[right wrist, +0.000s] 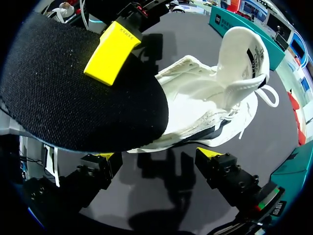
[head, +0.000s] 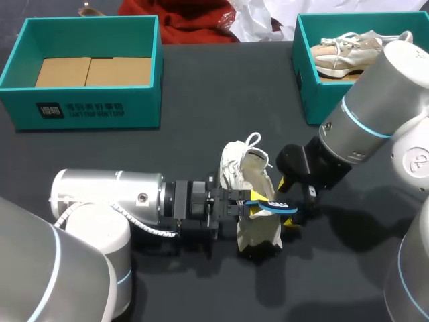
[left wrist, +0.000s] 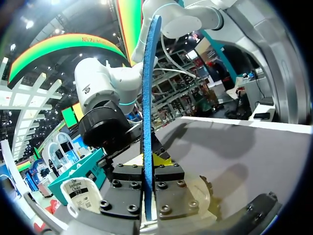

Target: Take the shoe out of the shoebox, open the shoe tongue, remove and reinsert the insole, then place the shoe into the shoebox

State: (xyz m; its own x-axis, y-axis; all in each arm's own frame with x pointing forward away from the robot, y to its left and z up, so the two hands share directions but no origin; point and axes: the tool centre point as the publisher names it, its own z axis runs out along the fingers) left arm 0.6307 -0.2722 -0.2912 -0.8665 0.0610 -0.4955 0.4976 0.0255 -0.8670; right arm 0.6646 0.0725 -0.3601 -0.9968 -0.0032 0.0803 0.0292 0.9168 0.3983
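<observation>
With the shoe [head: 247, 168] out on the table (empty shoebox [head: 90, 111] at 10 o'clock), my left gripper [head: 251, 204] pinches the removed insole [head: 275, 206]; my right gripper [right wrist: 157, 155] gapes empty. Reinserting and boxing remain.

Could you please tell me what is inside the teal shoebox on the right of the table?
A pale sneaker with laces lies inside the teal shoebox. My right arm covers the box's near right part, so anything there is hidden.
</observation>
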